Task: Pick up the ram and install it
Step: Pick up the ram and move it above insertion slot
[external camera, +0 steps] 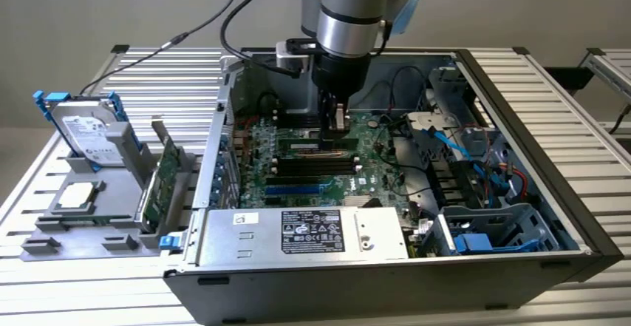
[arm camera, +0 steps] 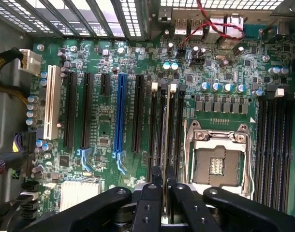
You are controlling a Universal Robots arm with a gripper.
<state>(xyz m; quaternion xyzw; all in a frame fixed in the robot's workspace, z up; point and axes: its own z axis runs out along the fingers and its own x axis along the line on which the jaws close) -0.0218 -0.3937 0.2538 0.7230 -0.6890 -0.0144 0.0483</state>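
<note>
1. Exterior view: the arm (external camera: 350, 8) comes straight down from 12 o'clock, its wrist vertical, into the open computer case (external camera: 537, 130) lying on the slatted table (external camera: 592, 171).
2. The gripper (external camera: 338, 125) points straight down over the motherboard (external camera: 295, 182), just at the 12 o'clock end of the black memory slots (external camera: 315, 165).
3. At 6 o'clock in the case sits the power supply (external camera: 306, 233). Outside the case, at 9 o'clock, a grey holder (external camera: 79, 226) carries a hard drive (external camera: 89, 130) with blue rails standing upright. A wider green expansion card (external camera: 162, 182) stands between it and the case wall.
4. Wrist view: the two black fingers (arm camera: 153, 193) of the gripper (arm camera: 163, 176) are drawn narrow, and the jaws clamp the ram (arm camera: 164, 140) between them.
5. The ram is seen edge-on as a thin strip running away from the fingertips. It is lined up along one slot of the nearer memory bank (arm camera: 154, 121), between two white-latched slots.
6. Whether it is already pressed home or just above the slot cannot be told.
7. The open CPU socket (arm camera: 217, 162) lies just beside that bank, and a second memory bank (arm camera: 273, 140) lies beyond the socket.
8. On the ram's other side stand black expansion slots, a blue slot (arm camera: 120, 116) and a white slot (arm camera: 51, 101).
</note>
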